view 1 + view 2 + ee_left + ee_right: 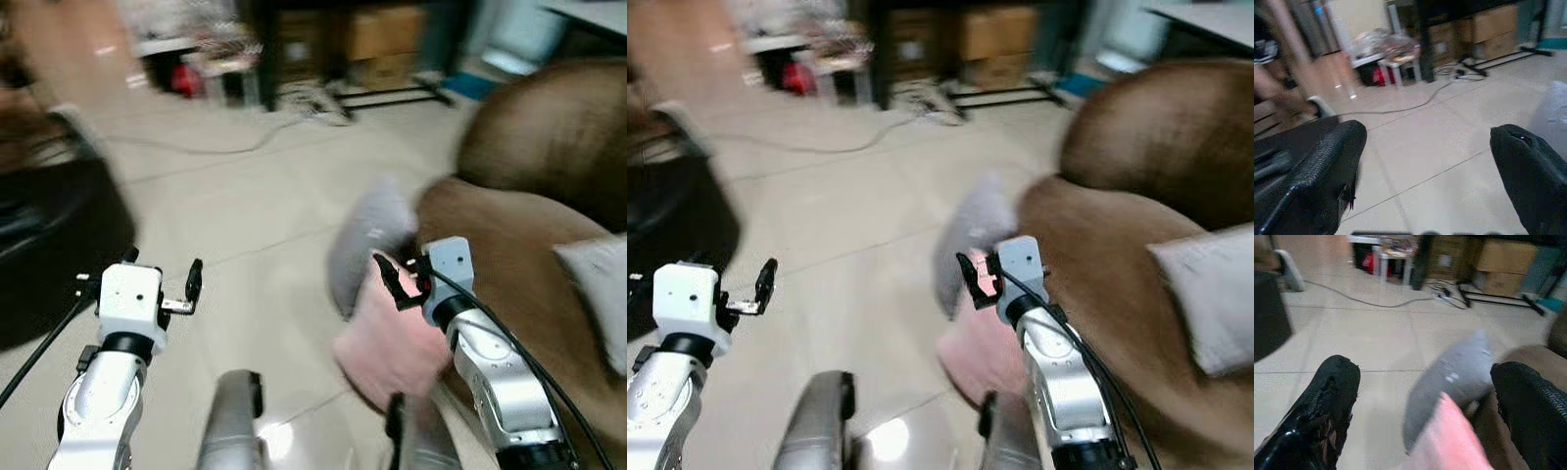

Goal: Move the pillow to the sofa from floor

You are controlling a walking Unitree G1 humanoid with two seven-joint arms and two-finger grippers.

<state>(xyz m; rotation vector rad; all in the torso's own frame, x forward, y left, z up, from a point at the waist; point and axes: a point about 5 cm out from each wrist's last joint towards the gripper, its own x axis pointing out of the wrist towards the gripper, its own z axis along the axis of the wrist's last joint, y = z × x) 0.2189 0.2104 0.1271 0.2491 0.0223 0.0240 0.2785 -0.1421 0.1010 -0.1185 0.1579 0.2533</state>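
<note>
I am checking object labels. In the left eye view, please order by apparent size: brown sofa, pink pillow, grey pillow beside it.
1. brown sofa
2. pink pillow and grey pillow: similar, blurred and overlapping, so unranked.

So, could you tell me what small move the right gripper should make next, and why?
Probably ease the right gripper forward and down onto the pink pillow. Its fingers are open with the pillow just beyond them, leaning with a grey pillow against the sofa, so nothing is held yet. The views are blurred, so settle first.
</note>
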